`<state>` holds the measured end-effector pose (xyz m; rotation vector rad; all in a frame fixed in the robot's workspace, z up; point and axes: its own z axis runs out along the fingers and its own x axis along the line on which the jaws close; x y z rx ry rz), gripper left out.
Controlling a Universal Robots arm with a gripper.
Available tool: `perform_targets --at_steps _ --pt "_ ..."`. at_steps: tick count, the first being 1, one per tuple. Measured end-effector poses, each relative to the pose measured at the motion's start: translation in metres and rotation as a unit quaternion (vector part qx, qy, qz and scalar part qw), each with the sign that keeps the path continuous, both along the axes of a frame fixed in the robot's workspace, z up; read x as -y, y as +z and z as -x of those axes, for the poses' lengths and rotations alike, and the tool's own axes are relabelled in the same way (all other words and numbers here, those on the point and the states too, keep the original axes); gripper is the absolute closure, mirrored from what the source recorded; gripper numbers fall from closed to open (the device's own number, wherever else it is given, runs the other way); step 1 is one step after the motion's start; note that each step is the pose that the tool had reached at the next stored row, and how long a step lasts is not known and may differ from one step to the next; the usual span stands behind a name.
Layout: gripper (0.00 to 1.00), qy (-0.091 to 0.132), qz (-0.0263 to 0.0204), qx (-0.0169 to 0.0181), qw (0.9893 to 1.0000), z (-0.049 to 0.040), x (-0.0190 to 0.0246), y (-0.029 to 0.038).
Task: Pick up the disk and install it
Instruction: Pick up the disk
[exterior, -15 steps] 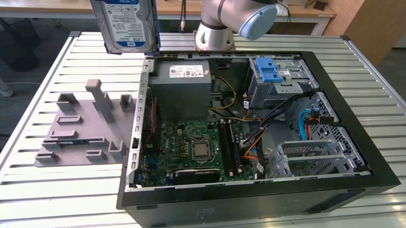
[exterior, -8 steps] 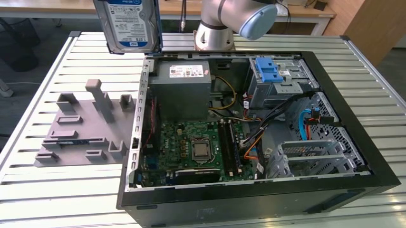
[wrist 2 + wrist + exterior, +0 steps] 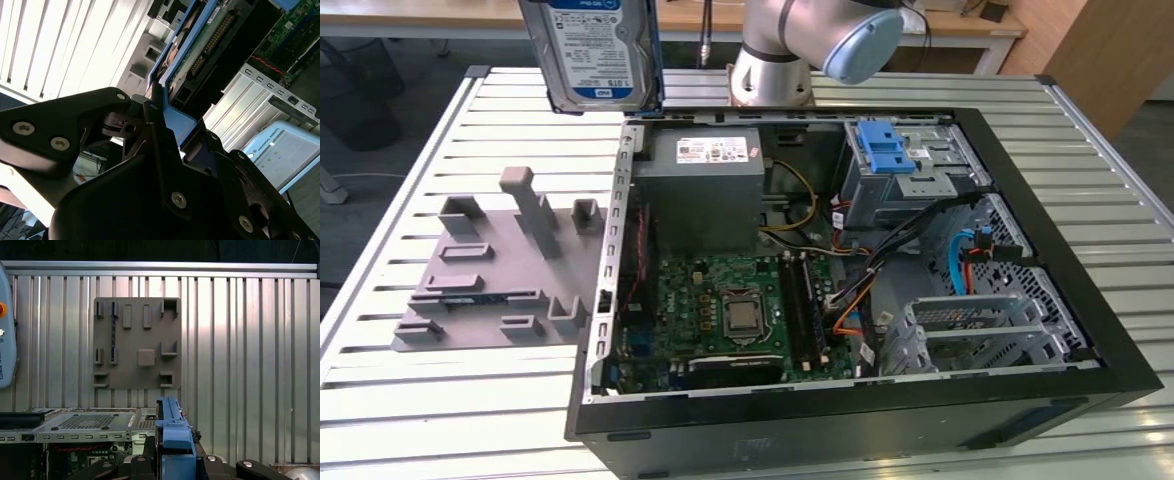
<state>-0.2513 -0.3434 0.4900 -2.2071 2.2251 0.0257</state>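
Note:
The disk (image 3: 594, 50) hangs upright high above the table, beyond the far left corner of the open computer case (image 3: 854, 405) in the exterior view; its blue-and-white label faces the camera. In both wrist views my gripper (image 3: 172, 120) is shut on the disk's blue carrier rail (image 3: 172, 427), with a black finger pressed on each side. The disk's green circuit board and connector (image 3: 207, 42) show in the second wrist view. In the first wrist view my gripper (image 3: 175, 457) and the disk hang over the case's edge (image 3: 85, 422).
The case lies open on a slatted metal table (image 3: 440, 400). Inside are a grey power supply (image 3: 700, 185), the motherboard (image 3: 734, 315), a metal drive cage with a blue bracket (image 3: 887, 150) and a lower cage (image 3: 987, 330). A grey fixture plate (image 3: 494, 270) lies at the exterior view's left.

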Motion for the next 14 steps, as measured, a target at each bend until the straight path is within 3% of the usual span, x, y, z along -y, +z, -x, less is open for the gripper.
perform_targets --at_steps 14 --pt "0.64 0.000 0.0000 0.0000 1.0000 -0.0072 0.0000 0.0000"
